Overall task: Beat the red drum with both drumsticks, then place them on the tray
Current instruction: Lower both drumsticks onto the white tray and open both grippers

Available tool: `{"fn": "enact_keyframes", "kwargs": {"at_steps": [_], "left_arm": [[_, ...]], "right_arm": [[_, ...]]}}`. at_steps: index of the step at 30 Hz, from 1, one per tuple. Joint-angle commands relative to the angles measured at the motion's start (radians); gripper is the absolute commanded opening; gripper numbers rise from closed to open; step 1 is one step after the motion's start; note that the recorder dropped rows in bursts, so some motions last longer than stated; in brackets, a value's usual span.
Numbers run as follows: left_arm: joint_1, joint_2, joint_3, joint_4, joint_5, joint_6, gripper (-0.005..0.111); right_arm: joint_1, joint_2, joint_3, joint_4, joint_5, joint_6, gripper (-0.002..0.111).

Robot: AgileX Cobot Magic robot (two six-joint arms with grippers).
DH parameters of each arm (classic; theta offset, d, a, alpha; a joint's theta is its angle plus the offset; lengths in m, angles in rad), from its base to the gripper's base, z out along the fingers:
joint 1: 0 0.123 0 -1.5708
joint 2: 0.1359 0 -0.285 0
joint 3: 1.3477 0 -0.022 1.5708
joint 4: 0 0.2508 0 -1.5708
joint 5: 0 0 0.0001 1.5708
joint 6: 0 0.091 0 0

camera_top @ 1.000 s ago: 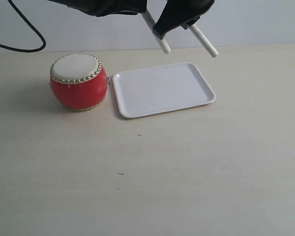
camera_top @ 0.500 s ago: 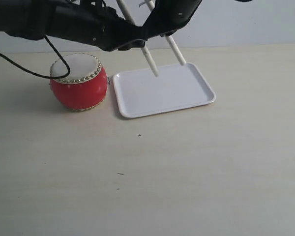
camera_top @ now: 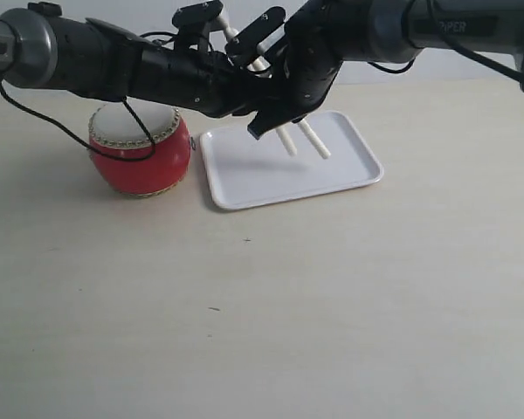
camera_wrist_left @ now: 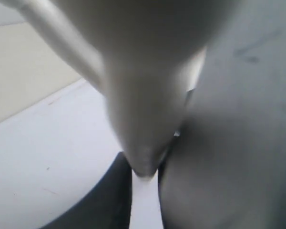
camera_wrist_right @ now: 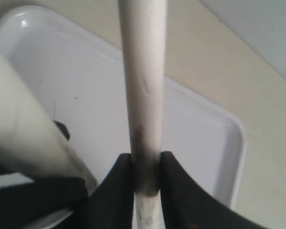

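The red drum (camera_top: pixel 140 155) stands left of the white tray (camera_top: pixel 244 188), untouched. Both arms are crowded together over the tray. My left gripper (camera_wrist_left: pixel 144 191) is shut on one drumstick (camera_wrist_left: pixel 143 119), which fills its view as a blur. My right gripper (camera_wrist_right: pixel 146 171) is shut on the other drumstick (camera_wrist_right: pixel 143 90). In the exterior view the two sticks slant down side by side, the left one (camera_top: pixel 286 140) and the right one (camera_top: pixel 315 140), with their tips low over the tray's middle. Whether the tips touch the tray cannot be told.
The left arm (camera_top: pixel 113 61) reaches across above the drum, with a black cable looping near the drum's top. The right arm (camera_top: pixel 375 26) comes in from the back right. Pale tabletop (camera_top: pixel 262 305) spreads in front of the drum and tray.
Both grippers have come down from above the tray's far edge, carrying the sticks lower. The stick tips now hang low over the tray's middle. The drum and tray have not moved.
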Motion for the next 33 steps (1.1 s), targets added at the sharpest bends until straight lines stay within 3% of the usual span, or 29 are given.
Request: {"fn": "enact_keyframes", "kwargs": {"at_steps": [1,21,23,28,30,33], "left_arm": [[0.008,0.036,-0.015,-0.106,0.044,0.002,0.000],[0.030,0.176,-0.086,-0.096,0.121,-0.115,0.001],[0.030,0.183,-0.093,-0.092,0.125,-0.123,0.007],[0.030,0.196,-0.121,-0.012,0.139,-0.211,0.042],[0.030,0.201,-0.129,-0.003,0.139,-0.232,0.046],[0.030,0.202,-0.128,0.004,0.134,-0.232,0.042]], "right_arm": [[0.005,0.032,0.000,-0.007,-0.046,-0.010,0.000],[-0.006,0.126,-0.002,-0.008,-0.081,-0.012,0.000],[-0.006,0.126,-0.002,-0.008,-0.085,-0.012,0.000],[-0.006,0.126,-0.002,-0.001,-0.093,-0.003,0.007],[-0.006,0.126,-0.002,-0.001,-0.091,-0.003,0.011],[-0.006,0.130,-0.002,-0.001,-0.091,-0.003,0.013]]}}
